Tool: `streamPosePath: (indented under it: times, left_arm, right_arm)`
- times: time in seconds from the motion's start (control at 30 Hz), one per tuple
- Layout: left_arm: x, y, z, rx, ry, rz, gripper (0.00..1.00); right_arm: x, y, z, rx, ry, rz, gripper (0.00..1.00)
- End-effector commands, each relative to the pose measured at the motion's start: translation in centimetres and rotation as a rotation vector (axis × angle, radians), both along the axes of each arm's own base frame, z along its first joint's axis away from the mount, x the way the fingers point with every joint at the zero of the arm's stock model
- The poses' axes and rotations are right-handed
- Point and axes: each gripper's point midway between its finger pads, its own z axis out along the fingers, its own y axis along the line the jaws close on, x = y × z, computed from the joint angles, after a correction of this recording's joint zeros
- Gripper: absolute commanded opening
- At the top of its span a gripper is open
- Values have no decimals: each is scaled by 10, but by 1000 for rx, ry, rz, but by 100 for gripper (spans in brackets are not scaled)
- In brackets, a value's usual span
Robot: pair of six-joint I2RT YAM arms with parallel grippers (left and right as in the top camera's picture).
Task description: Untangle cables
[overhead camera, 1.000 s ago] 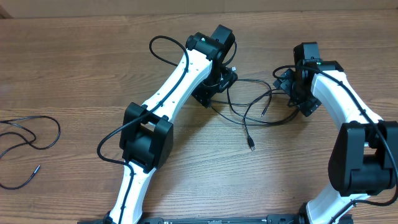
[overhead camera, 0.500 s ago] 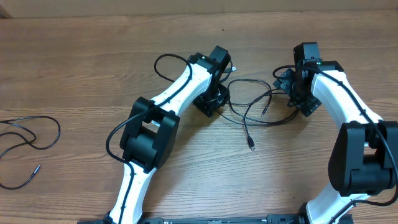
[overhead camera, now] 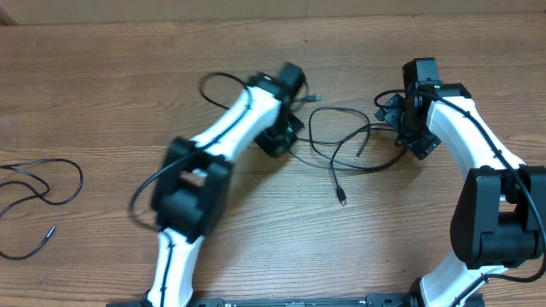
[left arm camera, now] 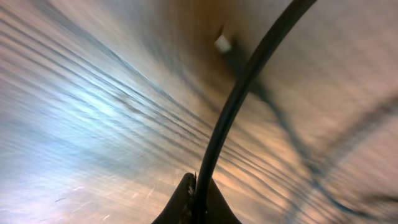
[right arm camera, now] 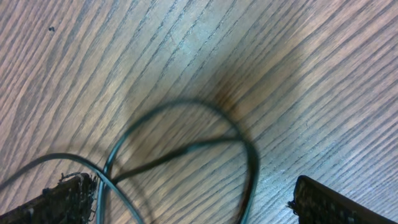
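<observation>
Desk [overhead camera: 102,77]: brown wood.
Done: one cable [overhead camera: 80,181] lay alone by the left edge.
Remaining: knot [overhead camera: 339,152] of two mid-table.
Left claw [left arm camera: 196,199]: clamped on a strand of the knot.
Right claw [right arm camera: 193,202]: apart, over a loop [right arm camera: 249,149].

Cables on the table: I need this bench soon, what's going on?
The left gripper pinches a cord of the black cable tangle mid-table, blurred with motion. The right gripper sits open at the tangle's right end. Another cable lies apart at far left.
</observation>
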Motion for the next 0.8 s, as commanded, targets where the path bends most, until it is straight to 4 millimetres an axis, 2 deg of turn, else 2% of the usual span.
streamPosePath:
  times: [0.0,0.1,0.23,0.33,0.4,0.53,0.77]
  left_arm:
    - [32,41,107,-31,-297,-51,4]
    - [35,66,163,-62,-437,-63,5]
    - [26,90,237,-128,-629,-104,5]
    - [17,104,284,-154,-776,-142,5]
    - [8,111,307,-152,-850,-149,5]
    - [-4,113,329,-138,-927,-206,5]
    - [-9,107,336,-170,-946,-247,4]
  right_arm:
    - [0,-2,1,-10,-6,-4,100]
    - [0,-2,1,-10,-5,-4,100]
    - [0,-2,1,-10,-6,-4,100]
    - [0,-2,1,-10,-6,-4,100]
    - [0,-2,1,-10,-6,-4,100]
    - [0,-2,1,-10,-6,-4,100]
    - [0,-1,1,-5,-6,-5,100]
